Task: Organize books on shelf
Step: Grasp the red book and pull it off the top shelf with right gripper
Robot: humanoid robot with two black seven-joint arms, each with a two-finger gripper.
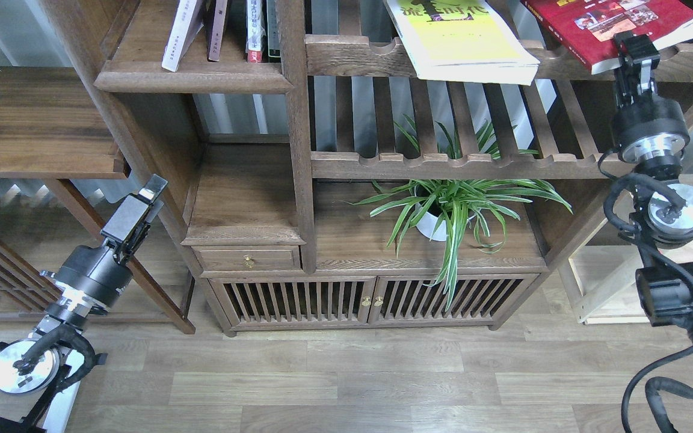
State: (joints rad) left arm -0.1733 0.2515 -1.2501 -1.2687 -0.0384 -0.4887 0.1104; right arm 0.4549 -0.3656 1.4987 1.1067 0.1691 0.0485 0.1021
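Observation:
A dark red book (pixel 608 24) lies on the top slatted rack at the upper right, its front edge tipped up. My right gripper (pixel 636 47) is shut on that front edge from below. A yellow-green book (pixel 464 39) lies flat on the same rack, overhanging its front rail. A pale lavender-white book (pixel 179 33) leans among standing books on the solid dark-brown shelf (pixel 193 81) at the upper left. My left gripper (pixel 151 191) hangs low at the left beside the bookcase's side, fingers together and empty.
A potted spider plant (pixel 443 210) stands on the cabinet top under the lower slatted rack (pixel 443 163). A drawer (pixel 247 260) and slatted doors (pixel 370 299) are below. A brown side table (pixel 33 120) stands at the left, above the wooden floor.

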